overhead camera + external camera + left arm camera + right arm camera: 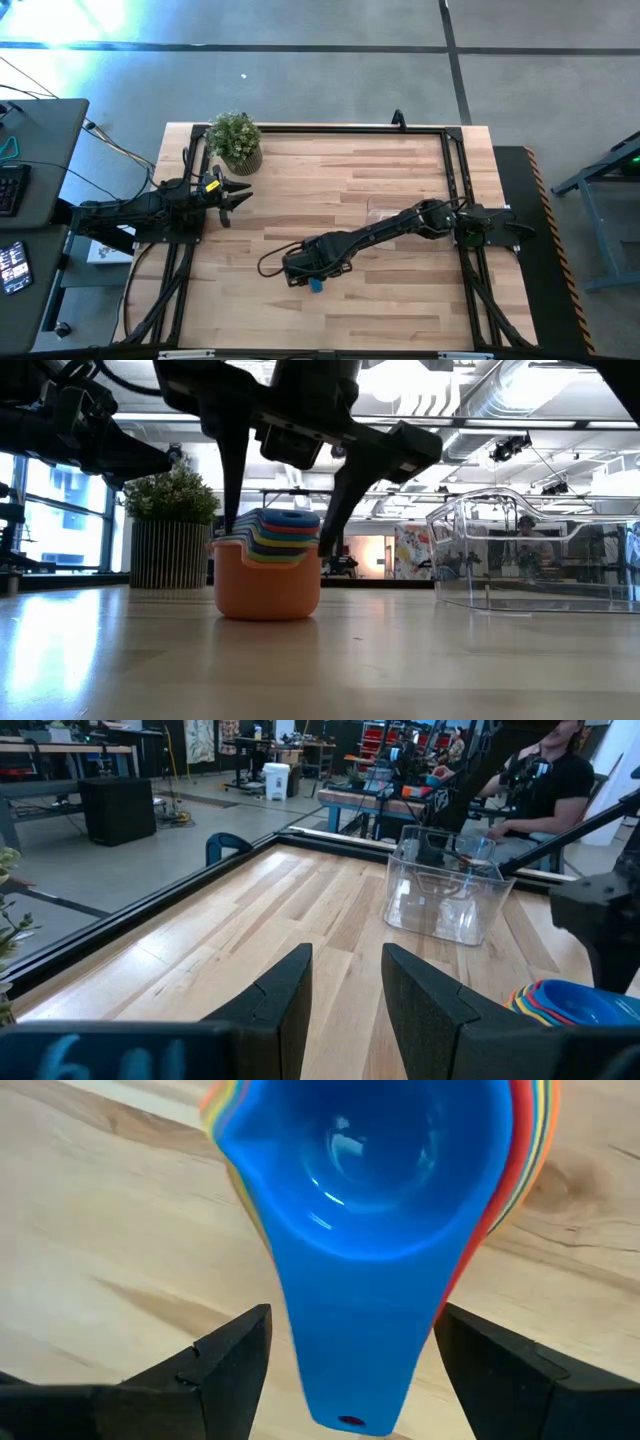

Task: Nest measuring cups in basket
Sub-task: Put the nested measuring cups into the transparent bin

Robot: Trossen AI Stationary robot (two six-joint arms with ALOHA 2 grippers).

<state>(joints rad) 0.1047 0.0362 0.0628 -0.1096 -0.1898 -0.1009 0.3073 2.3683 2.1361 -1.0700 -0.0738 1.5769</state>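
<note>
The measuring cups stand nested in one stack on the table, the salmon cup lowest with its base on the wood and the blue cup on top. My right gripper hangs open over the stack. Its fingers stand on either side of the blue handle, with a gap on each side. In the high view only a blue bit of the stack shows under that gripper. The clear basket sits to the stack's right. My left gripper waits open near the left edge.
A potted plant stands at the far left corner, just beyond my left gripper. A black frame runs along the table's edges. Bare wood lies between the stack and the basket. People sit in the room behind.
</note>
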